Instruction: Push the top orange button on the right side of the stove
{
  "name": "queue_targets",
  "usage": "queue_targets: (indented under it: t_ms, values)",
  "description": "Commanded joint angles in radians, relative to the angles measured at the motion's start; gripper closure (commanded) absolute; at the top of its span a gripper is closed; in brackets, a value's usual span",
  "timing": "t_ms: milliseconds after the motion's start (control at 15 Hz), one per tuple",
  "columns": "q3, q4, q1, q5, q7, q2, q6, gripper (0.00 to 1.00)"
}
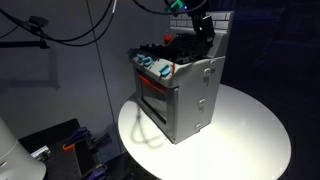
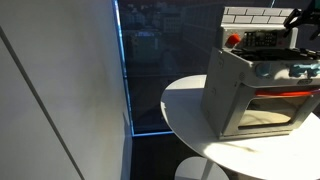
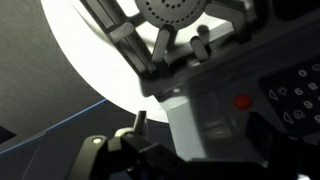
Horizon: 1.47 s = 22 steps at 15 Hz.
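Observation:
The grey toy stove (image 1: 185,95) stands on a round white table (image 1: 250,130); it also shows in an exterior view (image 2: 255,95), with its windowed oven door and blue knobs (image 2: 300,70). My gripper (image 1: 203,25) hangs over the stove's back top, by the white brick back, and shows in an exterior view (image 2: 303,15) at the frame edge. In the wrist view the gripper (image 3: 198,128) looks open and empty, with its fingers either side of the stove's grey corner (image 3: 190,110). A red-orange button (image 3: 242,101) lies just beyond, beside the dark button panel (image 3: 295,100).
Black cables (image 1: 70,30) hang at the back. A dark stand with clamps on it is beside the table. A white wall panel (image 2: 60,90) and a dark window (image 2: 165,60) stand behind the table's edge (image 2: 185,110).

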Motion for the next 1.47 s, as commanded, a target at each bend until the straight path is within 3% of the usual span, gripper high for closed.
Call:
queue_targets:
  t_ms: [0,867,1400]
  values:
    - [-0.024,0.046,0.010,0.006,-0.007,0.034,0.016,0.00]
    - [-0.021,0.007,0.017,0.017,-0.041,-0.008,-0.025,0.00]
    - [-0.013,-0.008,0.025,0.060,-0.125,-0.042,-0.127,0.00]
